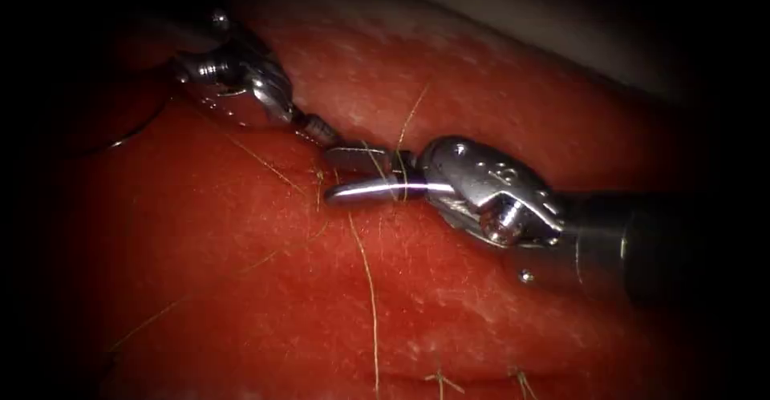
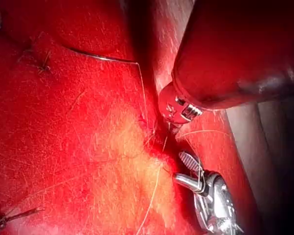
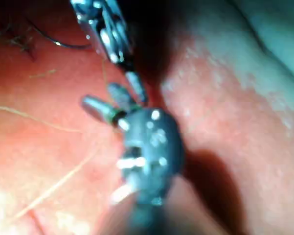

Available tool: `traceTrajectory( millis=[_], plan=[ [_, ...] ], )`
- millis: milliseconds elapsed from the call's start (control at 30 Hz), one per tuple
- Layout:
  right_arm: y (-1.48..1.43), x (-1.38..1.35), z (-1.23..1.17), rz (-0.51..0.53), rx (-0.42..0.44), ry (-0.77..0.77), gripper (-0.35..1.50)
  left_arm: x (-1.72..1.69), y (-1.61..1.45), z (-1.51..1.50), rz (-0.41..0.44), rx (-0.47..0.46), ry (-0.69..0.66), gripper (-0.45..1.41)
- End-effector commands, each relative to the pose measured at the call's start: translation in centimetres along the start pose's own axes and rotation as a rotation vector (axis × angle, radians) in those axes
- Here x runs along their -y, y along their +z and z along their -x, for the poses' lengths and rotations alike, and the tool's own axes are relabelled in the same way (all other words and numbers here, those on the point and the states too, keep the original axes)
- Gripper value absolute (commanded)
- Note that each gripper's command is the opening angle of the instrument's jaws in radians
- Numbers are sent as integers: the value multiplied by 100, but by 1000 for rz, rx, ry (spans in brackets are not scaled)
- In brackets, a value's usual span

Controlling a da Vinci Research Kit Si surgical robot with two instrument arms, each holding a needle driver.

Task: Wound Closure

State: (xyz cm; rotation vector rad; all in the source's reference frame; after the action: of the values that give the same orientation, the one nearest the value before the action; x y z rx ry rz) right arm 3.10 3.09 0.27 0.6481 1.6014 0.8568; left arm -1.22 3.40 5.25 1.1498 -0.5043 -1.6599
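Note:
My right tool [image 1: 341,175] comes in from the right over the tissue [image 1: 497,103] with its jaws open, and the thread [image 1: 399,177] is looped around both of them. Its jaws [image 2: 183,169] hold nothing between them. My left tool [image 1: 319,131] reaches down from the upper left, its tip just beside the right tool's upper jaw. Its slim jaws [image 2: 172,128] look shut on the thread. The curved needle [image 2: 100,57] lies free on the tissue to the left of both tools, held by neither, with thread trailing from its end. It also shows as a dark arc [image 3: 58,43].
Loose thread [image 1: 370,288] runs down across the tissue below the tools, and another strand [image 1: 413,111] rises above the right jaws. Short cut ends of earlier stitches [image 1: 441,380] stand near the lower edge. Pale tissue edge [image 1: 513,23] borders the far side.

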Motion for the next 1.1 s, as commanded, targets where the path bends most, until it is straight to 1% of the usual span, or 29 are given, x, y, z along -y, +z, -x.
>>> traceTrajectory(
  millis=[33,133,233,267,300,433,467,533,700,833,933,967,1100],
  plan=[
    [9,-2,2,-6,-15,9,31,-3,9,2,-4,3,-9,-35],
    [7,-5,1,37,-41,15,32,-4,12,0,-9,8,-48,-35],
    [-3,-14,-4,115,-97,33,39,-6,12,-5,-13,11,-81,-35],
    [-6,-17,-4,134,-113,36,44,-5,12,-8,-19,11,-86,-35],
    [-11,-21,-5,172,-140,57,51,-4,14,-15,-27,13,-103,-35],
    [-20,-25,-2,244,-182,76,53,2,24,-32,-25,9,-112,-35],
    [-24,-26,0,282,-204,83,54,6,28,-38,-25,4,-112,-35],
    [-27,-26,2,322,-221,85,58,11,31,-45,-25,1,-112,-35],
    [-37,-25,14,453,-210,89,64,23,36,-61,-34,-1,-125,-35],
    [-45,-25,24,545,-208,98,68,29,39,-63,-49,3,-163,-35],
    [-50,-26,28,589,-210,109,68,31,40,-61,-63,16,-247,-35],
    [-55,-28,30,621,-208,112,68,33,40,-59,-68,40,-307,-35],
    [-60,-34,33,675,-221,112,71,37,41,-54,-72,64,-405,-35]
  ],
)
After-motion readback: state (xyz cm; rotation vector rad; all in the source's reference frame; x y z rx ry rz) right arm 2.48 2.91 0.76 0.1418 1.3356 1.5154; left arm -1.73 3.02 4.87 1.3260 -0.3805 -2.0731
